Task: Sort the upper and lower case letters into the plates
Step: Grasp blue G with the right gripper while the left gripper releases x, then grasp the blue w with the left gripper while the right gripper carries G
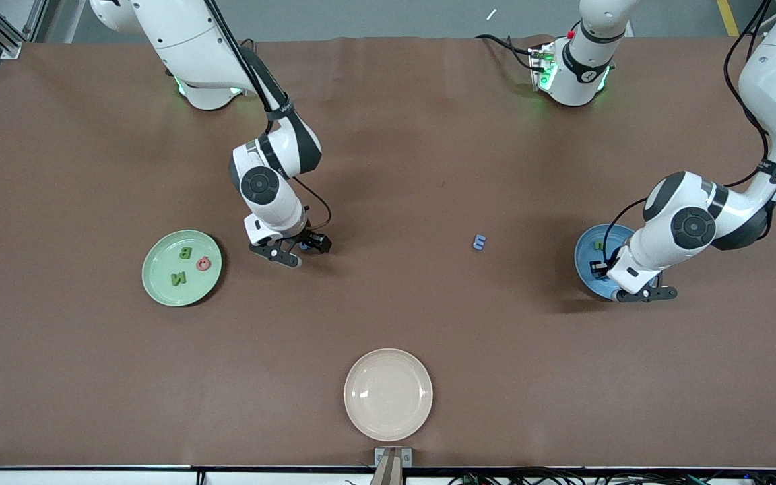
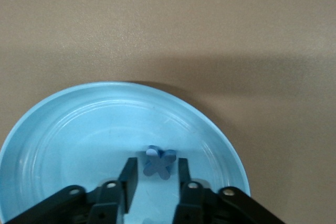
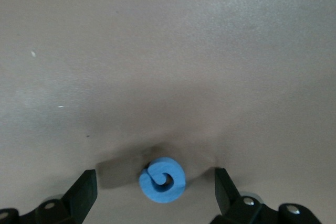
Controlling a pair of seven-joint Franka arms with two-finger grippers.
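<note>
Over the blue plate [image 1: 593, 256] at the left arm's end of the table, the left gripper [image 2: 155, 174] has its fingers parted on either side of a small blue x-shaped letter [image 2: 159, 162] lying in the plate – whether they touch it I cannot tell. The right gripper [image 3: 155, 190] is low over the bare table beside the green plate [image 1: 181, 268], jaws wide apart around a blue curled letter [image 3: 162, 179], probably a lower-case one – not yet clamped. The green plate holds a B, an N and a pink ring-shaped letter. One small blue letter [image 1: 479, 242] lies loose on the table between the arms. The cream plate [image 1: 388, 394] sits nearest the camera. Next, I judge, the right gripper must close squarely on its letter and lift it
</note>
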